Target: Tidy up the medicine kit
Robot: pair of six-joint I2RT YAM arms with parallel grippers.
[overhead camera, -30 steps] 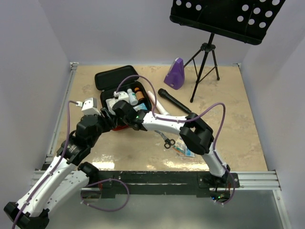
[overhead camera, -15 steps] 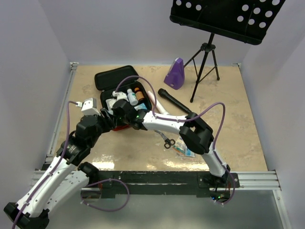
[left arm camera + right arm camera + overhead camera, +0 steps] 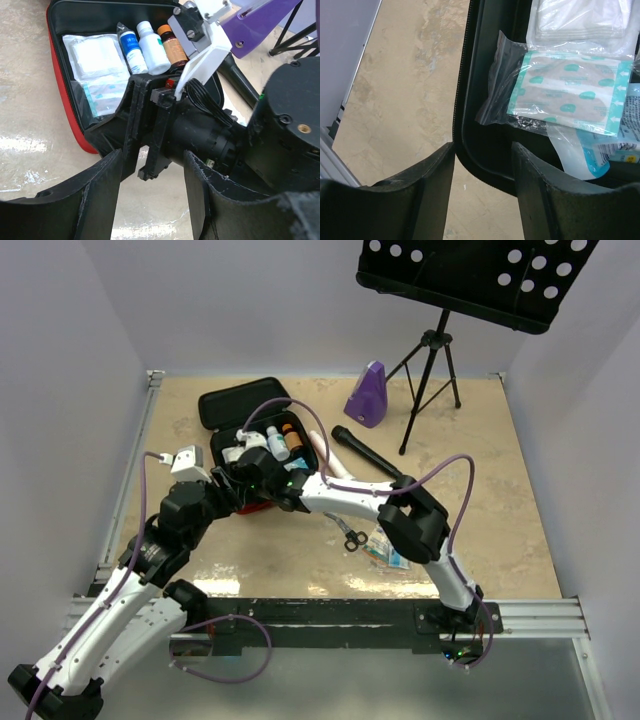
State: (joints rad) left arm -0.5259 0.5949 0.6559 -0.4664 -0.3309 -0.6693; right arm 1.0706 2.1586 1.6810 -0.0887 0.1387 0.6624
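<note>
Plainly, finds the medicine kit (image 3: 232,406) lying open on the surface, lid folded back at its far side, a purple metronome (image 3: 367,395) well apart beyond its far right corner. Shows the right tool (image 3: 483,165) spread apart astride the kit's near-left rim, one finger outside the wall and the other over the inside, clamped on nothing. Shows the left tool (image 3: 152,160) likewise apart and empty, hovering just off the kit's near side, close behind the right arm's wrist. Risks catching that rim on any sideways pull of the right tool, dragging or tipping the whole kit and rolling the bottles (image 3: 150,47) lying toward its hinge side. Risks pinching the loose clear bag of the plaster packet (image 3: 570,92), just inside the rim, on closing, and hauling it out. Risks a knock between the two arms, crowded over the kit's near edge, from any forward reach by the left one. Calls for a straight lift clear of the rim first; leaves scissors (image 3: 350,533) and packets (image 3: 387,550) on the surface off the kit's near right
</note>
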